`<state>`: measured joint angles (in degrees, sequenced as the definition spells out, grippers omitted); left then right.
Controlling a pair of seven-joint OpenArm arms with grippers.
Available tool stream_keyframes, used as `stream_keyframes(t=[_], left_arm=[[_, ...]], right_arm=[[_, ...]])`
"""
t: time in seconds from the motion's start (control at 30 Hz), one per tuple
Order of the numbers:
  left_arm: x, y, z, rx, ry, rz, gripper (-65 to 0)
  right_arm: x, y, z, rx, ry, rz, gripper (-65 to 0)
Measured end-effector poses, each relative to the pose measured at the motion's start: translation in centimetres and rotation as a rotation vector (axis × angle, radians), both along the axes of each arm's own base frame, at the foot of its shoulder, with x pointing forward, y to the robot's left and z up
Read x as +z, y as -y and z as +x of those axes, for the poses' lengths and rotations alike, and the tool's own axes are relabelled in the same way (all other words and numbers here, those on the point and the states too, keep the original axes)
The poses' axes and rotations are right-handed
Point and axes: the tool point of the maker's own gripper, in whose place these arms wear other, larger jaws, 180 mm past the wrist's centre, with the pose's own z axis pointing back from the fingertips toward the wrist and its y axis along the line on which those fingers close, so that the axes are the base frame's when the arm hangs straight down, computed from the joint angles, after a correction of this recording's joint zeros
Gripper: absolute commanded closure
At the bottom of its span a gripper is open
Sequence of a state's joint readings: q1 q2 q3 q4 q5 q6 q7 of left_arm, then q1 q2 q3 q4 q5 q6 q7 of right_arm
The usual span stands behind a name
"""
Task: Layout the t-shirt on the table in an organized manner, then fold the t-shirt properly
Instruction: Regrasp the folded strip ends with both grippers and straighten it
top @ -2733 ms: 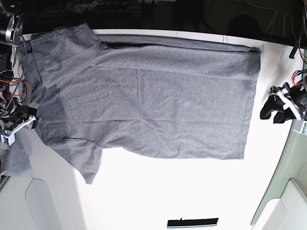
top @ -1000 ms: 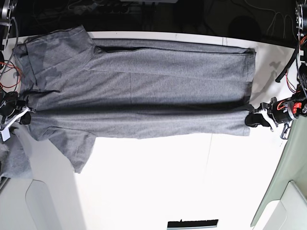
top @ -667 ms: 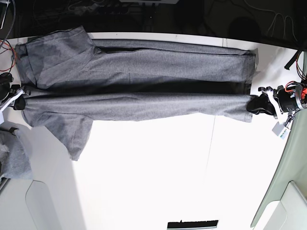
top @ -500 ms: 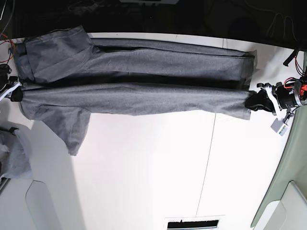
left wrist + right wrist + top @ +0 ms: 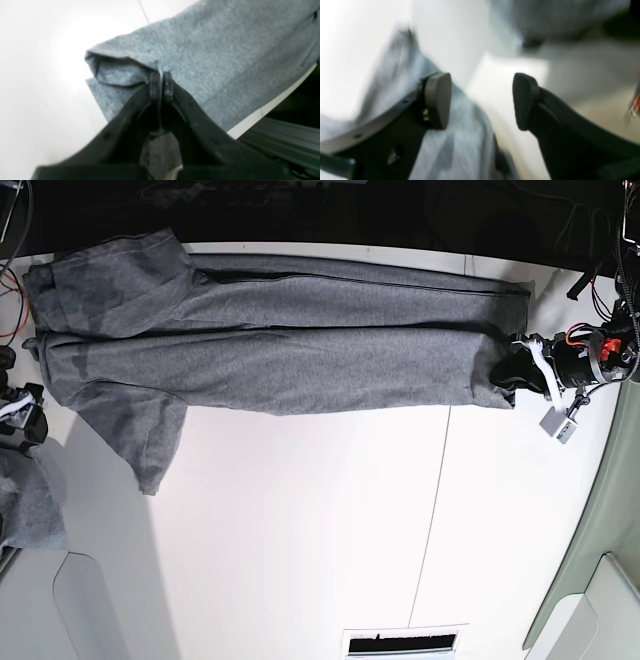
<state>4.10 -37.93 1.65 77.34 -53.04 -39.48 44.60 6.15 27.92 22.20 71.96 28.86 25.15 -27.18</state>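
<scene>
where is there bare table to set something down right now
The table is bare across the wide stretch below the t-shirt, on both sides of its thin seam line, down to the dark slot at the lower edge. It is crowded along the top, where the shirt spans between the left gripper and right gripper.

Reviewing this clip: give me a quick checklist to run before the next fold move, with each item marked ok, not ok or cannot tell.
1. Left gripper shut on the t-shirt hem: ok, jaws pinch the fabric.
2. Right gripper free of cloth: ok, jaws stand apart with nothing between them.
3. First lengthwise fold lying on the table: ok, a long doubled band.
4. Lower sleeve tucked in: not ok, it sticks out below the band.
5. Fold edges aligned at the hem end: cannot tell, the left gripper covers that corner.
</scene>
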Motion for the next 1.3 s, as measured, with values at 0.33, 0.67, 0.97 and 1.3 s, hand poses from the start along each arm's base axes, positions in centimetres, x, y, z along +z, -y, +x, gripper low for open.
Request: stream_keyframes(t=[0.33, 0.67, 0.97, 1.3], left_arm=[[0.0, 0.0, 0.0, 0.000, 0.000, -0.001, 0.0], [-0.2, 0.0, -0.2, 0.000, -0.005, -0.001, 0.0], [-0.3, 0.0, -0.4, 0.000, -0.009, 0.000, 0.0], [1.0, -0.3, -0.2, -0.029, 0.003, 0.012, 0.0]], right_arm=[[-7.1, -4.1, 4.6, 0.025, -0.093, -0.011, -37.9], [-9.1, -9.5, 4.1, 0.164, -0.134, 0.138, -37.7], [-9.0, -11.6, 4.4, 0.199, -0.138, 0.150, 0.0], [-3.6, -11.6, 4.2, 0.249, -0.112, 0.132, 0.0]])
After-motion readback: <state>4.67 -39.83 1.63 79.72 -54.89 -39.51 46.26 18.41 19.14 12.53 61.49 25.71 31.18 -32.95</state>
